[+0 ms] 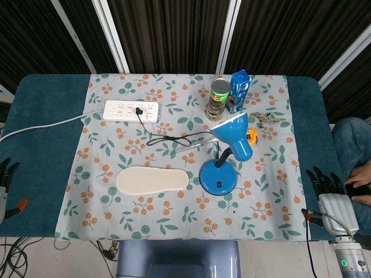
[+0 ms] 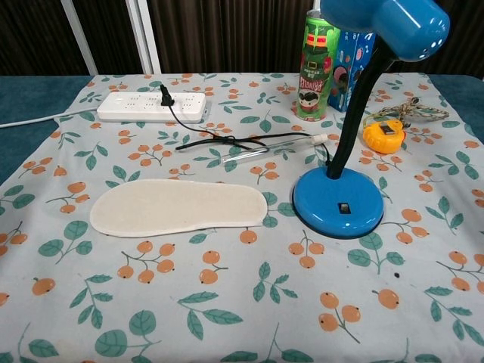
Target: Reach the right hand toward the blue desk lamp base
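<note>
Both your hands sit off the cloth: your right hand (image 1: 328,191) is at about 4 o'clock from the blue desk lamp base (image 1: 218,178), well apart from it, fingers spread and holding nothing. Your left hand (image 1: 4,174) pokes in at the 9 o'clock edge, fingers apart too, nothing in it. That base sits right of the table's middle on the floral cloth (image 1: 145,217), with the white insole (image 1: 152,180) at its 9 o'clock and the power strip (image 1: 131,110) up around 10 o'clock

right robot hand (image 1: 327,191) fingers spread, left robot hand (image 1: 4,176) idle
</note>
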Robot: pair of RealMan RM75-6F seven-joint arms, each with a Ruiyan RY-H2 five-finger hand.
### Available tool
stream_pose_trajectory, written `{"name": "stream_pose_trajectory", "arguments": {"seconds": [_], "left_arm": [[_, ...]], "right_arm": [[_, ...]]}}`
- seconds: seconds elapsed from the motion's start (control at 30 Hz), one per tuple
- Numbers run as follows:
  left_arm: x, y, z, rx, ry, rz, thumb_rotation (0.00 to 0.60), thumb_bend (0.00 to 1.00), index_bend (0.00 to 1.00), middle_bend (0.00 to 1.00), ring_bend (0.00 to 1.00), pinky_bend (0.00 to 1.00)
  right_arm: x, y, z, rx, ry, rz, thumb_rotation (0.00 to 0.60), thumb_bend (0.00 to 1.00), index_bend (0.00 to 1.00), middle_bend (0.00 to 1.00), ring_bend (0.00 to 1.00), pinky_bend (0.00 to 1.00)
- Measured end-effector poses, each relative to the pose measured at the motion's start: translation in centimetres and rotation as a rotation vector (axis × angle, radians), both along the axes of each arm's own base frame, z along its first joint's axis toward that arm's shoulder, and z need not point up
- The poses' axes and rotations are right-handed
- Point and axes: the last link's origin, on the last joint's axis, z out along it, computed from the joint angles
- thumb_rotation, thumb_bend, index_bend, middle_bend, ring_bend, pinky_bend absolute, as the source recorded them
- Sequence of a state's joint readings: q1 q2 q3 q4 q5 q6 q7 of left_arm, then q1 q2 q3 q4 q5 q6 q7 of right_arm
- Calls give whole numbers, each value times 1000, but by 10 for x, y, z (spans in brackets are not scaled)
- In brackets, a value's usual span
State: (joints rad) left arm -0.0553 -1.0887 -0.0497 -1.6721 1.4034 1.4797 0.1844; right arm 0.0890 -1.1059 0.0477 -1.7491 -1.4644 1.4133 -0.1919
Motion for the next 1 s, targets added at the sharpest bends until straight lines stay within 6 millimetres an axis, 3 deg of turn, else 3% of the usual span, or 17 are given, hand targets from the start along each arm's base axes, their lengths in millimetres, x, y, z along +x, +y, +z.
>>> {"name": "stream_pose_trajectory", "arguments": {"seconds": [0.07,0.2,0.37,0.57,1.0], "left_arm": [[0,0,0,-2,0,-1,600,251,103,0,0,144],[0,0,0,-3,-2,2,600,251,103,0,0,144],[0,0,0,-4,-3,3,600,251,103,0,0,144],[0,0,0,-7,-5,7,600,251,103,0,0,144],[-1,0,-1,-13,-8,15,600,251,103,0,0,144]], "right_arm": [[3,-3,-3,21,-6,10,600,243,0,281,439,260],[13,-14,-14,96,-42,36,600,271,0,417,547,344],[24,-26,-32,202,-78,64,600,405,0,605,655,449],[39,-36,-62,328,-112,86,600,478,0,655,685,542],[70,-45,-124,496,-148,118,600,481,0,662,687,683]]}}
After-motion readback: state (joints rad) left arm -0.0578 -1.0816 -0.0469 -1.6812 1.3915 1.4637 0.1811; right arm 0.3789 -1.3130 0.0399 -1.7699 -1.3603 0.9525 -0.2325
